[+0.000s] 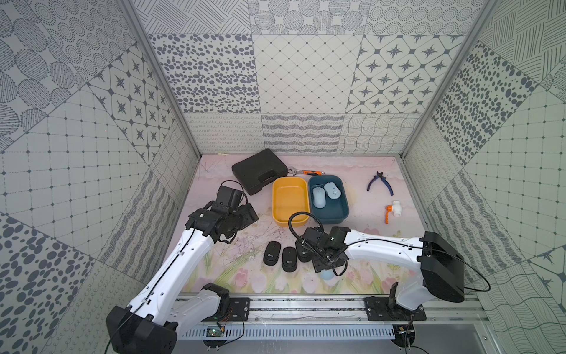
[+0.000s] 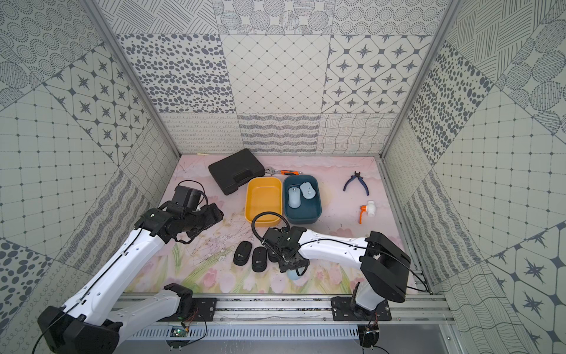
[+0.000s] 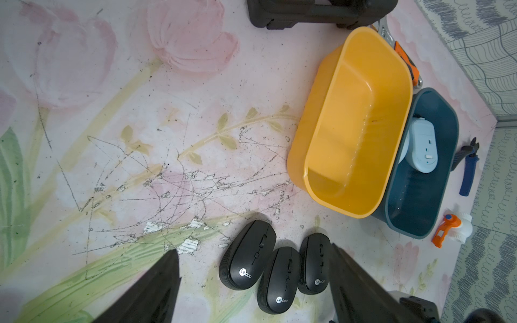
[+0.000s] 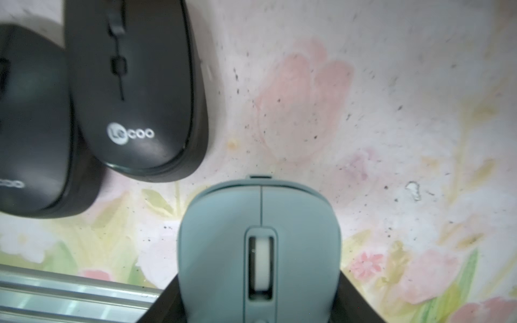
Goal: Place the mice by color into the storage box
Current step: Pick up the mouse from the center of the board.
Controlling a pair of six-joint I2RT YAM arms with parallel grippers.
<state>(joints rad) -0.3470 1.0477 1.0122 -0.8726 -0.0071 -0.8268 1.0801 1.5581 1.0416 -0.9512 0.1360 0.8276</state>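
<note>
The right tool [image 4: 258,302] is shown clamped on a pale blue mouse [image 4: 260,223] by the right wrist view. In both top views that mouse is nearly hidden, at six o'clock from the teal box [image 1: 332,211]. The left tool [image 3: 253,247] is held apart, empty.

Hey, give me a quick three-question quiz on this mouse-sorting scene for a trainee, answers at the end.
1. True or false: the yellow bin holds a black mouse.
2. How many pale blue mice lie in the teal bin?
3. The right gripper is shut on: A) a black mouse, B) a pale blue mouse, C) the pliers.
Key: 1 false; 2 two; 3 B.
</note>
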